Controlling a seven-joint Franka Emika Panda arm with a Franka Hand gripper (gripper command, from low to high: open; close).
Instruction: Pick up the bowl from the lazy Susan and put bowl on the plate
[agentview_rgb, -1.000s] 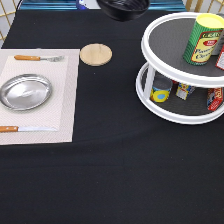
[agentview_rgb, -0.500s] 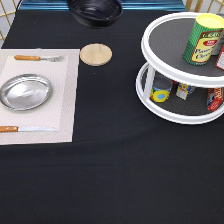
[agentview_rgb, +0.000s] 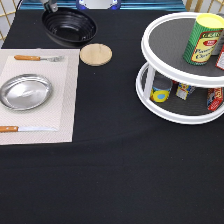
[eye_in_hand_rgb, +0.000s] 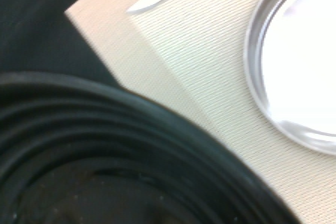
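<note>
The glossy black bowl (agentview_rgb: 69, 26) hangs near the exterior view's top left, off the lazy Susan (agentview_rgb: 170, 116) and above the black tablecloth, just beyond the placemat's far edge. Only a small grey part of my gripper (agentview_rgb: 50, 7) shows at the top edge, gripping the bowl's far rim. The silver plate (agentview_rgb: 25, 92) lies empty on the placemat at the left, below the bowl in the exterior view. In the wrist view the bowl (eye_in_hand_rgb: 112, 165) fills the near corner, with the plate's rim (eye_in_hand_rgb: 259, 75) beside it.
A beige placemat (agentview_rgb: 65, 100) holds a fork (agentview_rgb: 37, 58) and a knife (agentview_rgb: 20, 129). A wooden coaster (agentview_rgb: 95, 54) lies right of the mat. A yellow-green can (agentview_rgb: 204, 39) stands on the lazy Susan's upper tier, and several small items stand on the lower tier.
The bowl, held by my gripper, has moved from the exterior view's top centre leftward and down towards the placemat. Nothing else has moved.
</note>
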